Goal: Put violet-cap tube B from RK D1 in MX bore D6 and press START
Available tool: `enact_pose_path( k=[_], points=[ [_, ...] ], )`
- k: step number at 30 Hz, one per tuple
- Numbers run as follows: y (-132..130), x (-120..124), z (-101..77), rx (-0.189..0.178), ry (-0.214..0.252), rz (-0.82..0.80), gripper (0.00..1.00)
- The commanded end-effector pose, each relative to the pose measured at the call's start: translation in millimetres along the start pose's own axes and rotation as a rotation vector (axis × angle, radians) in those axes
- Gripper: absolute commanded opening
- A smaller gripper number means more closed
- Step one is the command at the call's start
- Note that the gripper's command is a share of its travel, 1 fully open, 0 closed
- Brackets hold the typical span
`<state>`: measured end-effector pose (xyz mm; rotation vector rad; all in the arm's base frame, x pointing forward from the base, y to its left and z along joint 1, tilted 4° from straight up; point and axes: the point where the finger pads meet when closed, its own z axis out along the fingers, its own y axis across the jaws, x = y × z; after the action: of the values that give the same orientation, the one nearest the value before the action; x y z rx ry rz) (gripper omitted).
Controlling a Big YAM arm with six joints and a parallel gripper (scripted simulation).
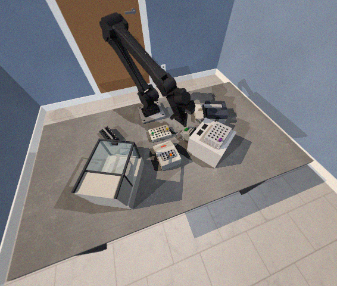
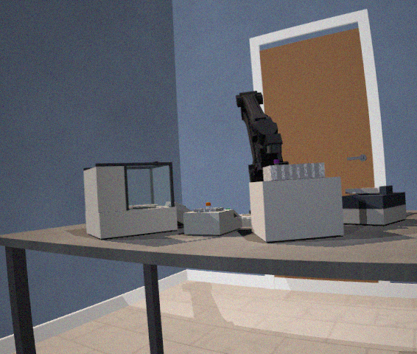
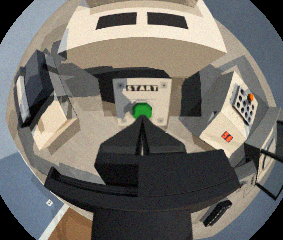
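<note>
The mixer MX (image 1: pixel 209 145) is a white box with a grey bore block on top. The green START key (image 3: pixel 141 110) (image 1: pixel 186 129) sits on the mixer's sloping front. My gripper (image 3: pixel 142 119) is shut and empty, its tips right at the key; I cannot tell whether they touch it. The two lamp windows (image 3: pixel 141 20) on the mixer's top look dark.
The rack RK (image 1: pixel 159 133) holds a green-capped tube (image 1: pixel 152 133). The dry block (image 1: pixel 168 155) with an orange-capped tube (image 1: pixel 171 154) stands beside the mixer. The glass balance (image 1: pixel 107 172), the magnet block (image 1: pixel 111 133) and the spectrophotometer (image 1: pixel 213 111) stand around them.
</note>
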<state>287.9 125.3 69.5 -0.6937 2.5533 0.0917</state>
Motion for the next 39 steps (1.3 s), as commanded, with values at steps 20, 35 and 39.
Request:
enact_pose_path(
  k=[20, 35, 39],
  points=[
    [-2.0, 0.2, 16.7, -0.001, -0.001, -0.001, 0.00],
    [-2.0, 0.5, 25.4, -0.001, 0.000, -0.001, 0.00],
    [-2.1, 0.6, 28.1, -0.001, 0.000, -0.001, 0.00]
  ],
)
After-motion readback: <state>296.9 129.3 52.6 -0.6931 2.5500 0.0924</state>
